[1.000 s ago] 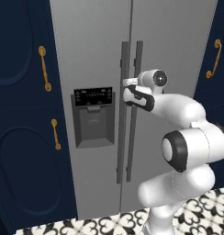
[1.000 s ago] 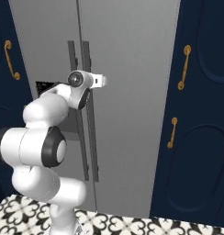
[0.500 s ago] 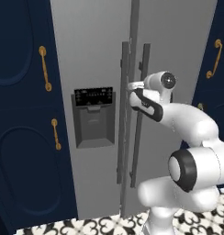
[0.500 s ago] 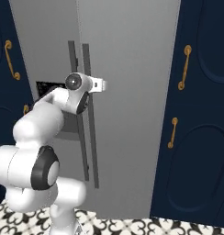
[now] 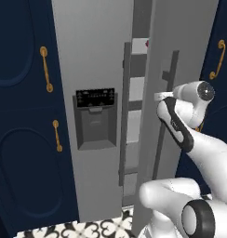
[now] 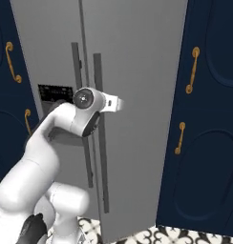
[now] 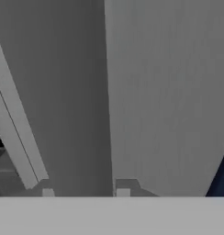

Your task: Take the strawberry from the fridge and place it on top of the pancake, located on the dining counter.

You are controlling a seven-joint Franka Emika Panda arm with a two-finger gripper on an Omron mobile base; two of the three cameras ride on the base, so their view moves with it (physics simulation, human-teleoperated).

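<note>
From the left base view, going left to right: navy cabinets [image 5: 22, 116] w/ gold handles [image 5: 46, 69] fill the left side. Next the fridge [image 5: 92, 56], light grey; its left door carries the black-panelled dispenser [image 5: 96, 118] and a long dark handle [image 5: 124, 114] along its right edge. The right door [image 5: 180, 28] stands ajar, swung out toward the robot, w/ a gap between the doors showing grey shelves [image 5: 136, 104] inside. High in that gap, just beside the right door's edge, a small red speck, the strawberry [image 5: 147, 43], sits on an upper shelf; too small for detail. The right door's handle [image 5: 164, 121] runs down the door, and the gripper [image 5: 161, 96] is at it, about mid-height. The gripper is open, seemingly at that handle, tho the fingertips themselves are hidden behind the wrist. Far right, more navy cabinet w/ a gold handle.

Right base view: the gripper [image 6: 117, 103] sits against the fridge front by the two dark handles; contact point hidden.

Hand view: grey door surfaces close up, a slanted handle bar [image 7: 17, 142] at left.
</note>
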